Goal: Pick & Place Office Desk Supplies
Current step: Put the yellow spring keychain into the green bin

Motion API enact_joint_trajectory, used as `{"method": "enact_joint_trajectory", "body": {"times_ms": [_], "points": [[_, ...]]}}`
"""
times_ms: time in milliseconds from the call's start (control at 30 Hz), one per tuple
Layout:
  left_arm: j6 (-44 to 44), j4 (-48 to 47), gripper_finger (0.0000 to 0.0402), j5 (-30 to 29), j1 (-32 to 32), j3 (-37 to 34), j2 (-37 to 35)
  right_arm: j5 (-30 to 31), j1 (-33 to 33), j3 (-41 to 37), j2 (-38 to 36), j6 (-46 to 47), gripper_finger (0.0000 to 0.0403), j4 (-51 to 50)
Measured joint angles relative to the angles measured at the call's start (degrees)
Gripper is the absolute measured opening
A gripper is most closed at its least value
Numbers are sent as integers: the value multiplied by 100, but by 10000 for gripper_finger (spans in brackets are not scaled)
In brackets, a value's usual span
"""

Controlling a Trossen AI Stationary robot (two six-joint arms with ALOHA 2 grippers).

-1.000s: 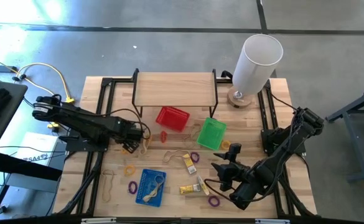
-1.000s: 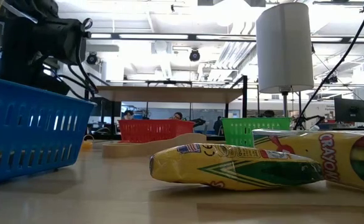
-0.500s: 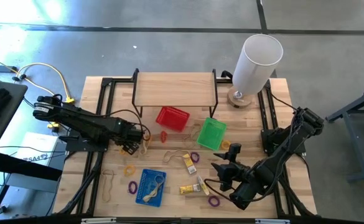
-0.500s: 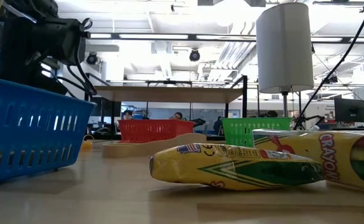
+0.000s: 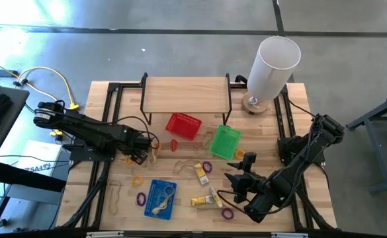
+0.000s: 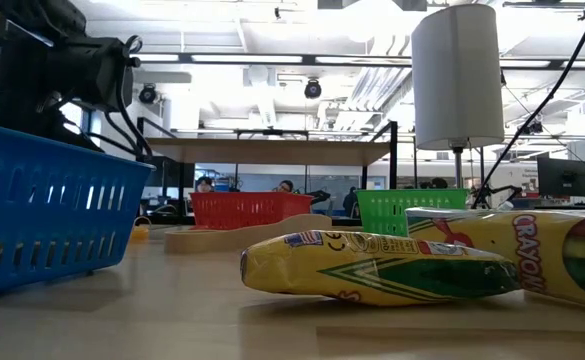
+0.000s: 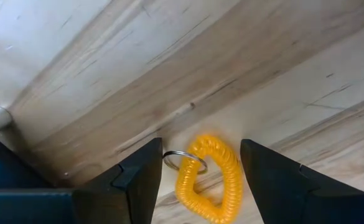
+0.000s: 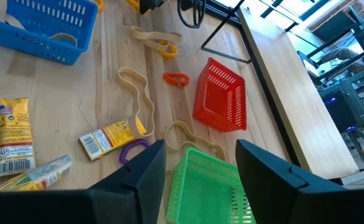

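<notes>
Yellow coil loop [image 7: 210, 177] lies between the left gripper's [image 7: 200, 171] released fingers near the tabletop's left edge; next: lower, clench. Right gripper [image 8: 200, 162] waits, fingers apart.

Blue [image 5: 159, 198], red [image 5: 182, 125], green baskets [image 5: 225, 142]; white cylinder [image 5: 272, 65]

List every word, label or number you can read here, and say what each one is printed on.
"CRAYOLA": on the yellow crayon box at the right of the low view.
"AP": round seal on the yellow crayon packet in the right wrist view.
Print on the crumpled yellow packet and the other small packets: too small to read.
</notes>
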Motion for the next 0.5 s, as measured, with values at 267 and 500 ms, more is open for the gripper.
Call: {"method": "enact_joint_trajectory", "body": {"times_ms": [267,500], "points": [[-119,85,149,20,0,-6,4,1,0,0,0,-7,183,0],[-91,181,38,16,-4,-11,7,2,0,2,0,-11,183,-2]]}}
